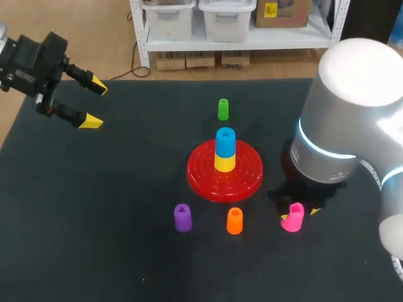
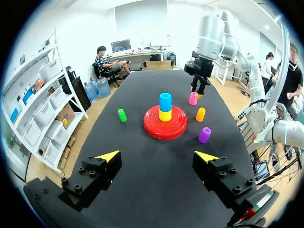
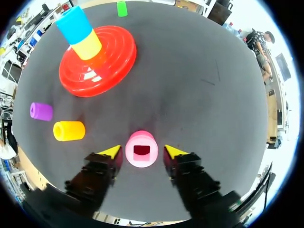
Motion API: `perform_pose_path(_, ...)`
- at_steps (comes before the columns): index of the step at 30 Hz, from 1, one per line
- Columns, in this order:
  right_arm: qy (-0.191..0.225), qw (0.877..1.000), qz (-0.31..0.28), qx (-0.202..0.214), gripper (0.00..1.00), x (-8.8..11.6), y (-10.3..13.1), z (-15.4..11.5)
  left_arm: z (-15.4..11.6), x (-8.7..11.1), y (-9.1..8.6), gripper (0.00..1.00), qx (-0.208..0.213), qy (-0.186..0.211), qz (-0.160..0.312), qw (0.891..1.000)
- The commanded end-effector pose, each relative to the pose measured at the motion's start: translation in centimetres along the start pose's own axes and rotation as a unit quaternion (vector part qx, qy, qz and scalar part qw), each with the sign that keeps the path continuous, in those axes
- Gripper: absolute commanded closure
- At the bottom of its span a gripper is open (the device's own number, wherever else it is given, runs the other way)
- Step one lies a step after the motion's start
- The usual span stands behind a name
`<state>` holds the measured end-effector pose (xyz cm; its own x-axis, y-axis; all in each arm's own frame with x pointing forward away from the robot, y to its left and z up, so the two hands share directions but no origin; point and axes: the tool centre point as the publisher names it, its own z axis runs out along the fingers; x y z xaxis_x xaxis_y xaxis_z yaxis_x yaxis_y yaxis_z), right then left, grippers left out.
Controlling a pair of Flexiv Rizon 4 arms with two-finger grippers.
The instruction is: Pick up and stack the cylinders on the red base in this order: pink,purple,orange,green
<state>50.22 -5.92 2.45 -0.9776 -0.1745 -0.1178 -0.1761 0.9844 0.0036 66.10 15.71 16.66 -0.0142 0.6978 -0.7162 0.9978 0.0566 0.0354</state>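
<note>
- Right now the right gripper (image 3: 142, 153) is hanging low over the near right part of the black table (image 1: 107, 207), with its two fingers spread to either side of the pink cylinder (image 3: 141, 148).
- The pink cylinder is standing upright on the table between the yellow tips. A thin strip of table is showing on each side of it, so neither finger is pressing on it.
- The red base (image 1: 201, 175) is sitting at the middle of the table, carrying a yellow cylinder (image 1: 225, 162) with a blue cylinder (image 1: 225, 139) stacked on top.
- The orange cylinder (image 1: 234, 221) is standing near the base on its near side, between the pink cylinder and the purple cylinder (image 1: 182, 218). All three are apart from one another and from the base.
- The green cylinder (image 1: 223, 109) is standing alone on the far side of the base.
- The left gripper (image 1: 94, 102) is hovering above the far left corner of the table. Its fingers are wide apart and holding nothing, and it is well apart from every cylinder.
</note>
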Motion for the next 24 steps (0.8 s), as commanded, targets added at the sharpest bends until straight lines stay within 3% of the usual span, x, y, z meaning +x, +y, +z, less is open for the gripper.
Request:
perform_pose_path(1, 0.002, 1.0, 0.002, -0.001, 1.0, -0.2, 0.2, -0.4, 0.0, 0.2, -0.1, 0.0, -0.001, -0.002, 0.002, 1.0)
perform_pose_path(7, 0.005, 1.0, 0.01, 0.012, 1.0, -0.8, 0.0, -3.6, 0.0, 0.2, -0.1, 0.0, -0.001, -0.002, 0.002, 1.0)
perform_pose_path(11, -0.005, 1.0, 0.022, 0.011, 1.0, -2.6, 0.1, -6.9, 0.0, 0.2, -0.1, 0.0, -0.001, -0.002, 0.002, 1.0)
perform_pose_path(19, -0.029, 1.0, 0.008, 0.001, 1.0, -10.4, 2.7, -12.4, 0.0, 0.2, -0.1, 0.0, -0.001, -0.002, 0.002, 1.0)
perform_pose_path(24, -0.027, 0.999, -0.018, -0.002, 1.0, -15.6, 5.2, -12.9, 0.0, 0.2, -0.1, 0.0, -0.001, -0.002, 0.002, 1.0)
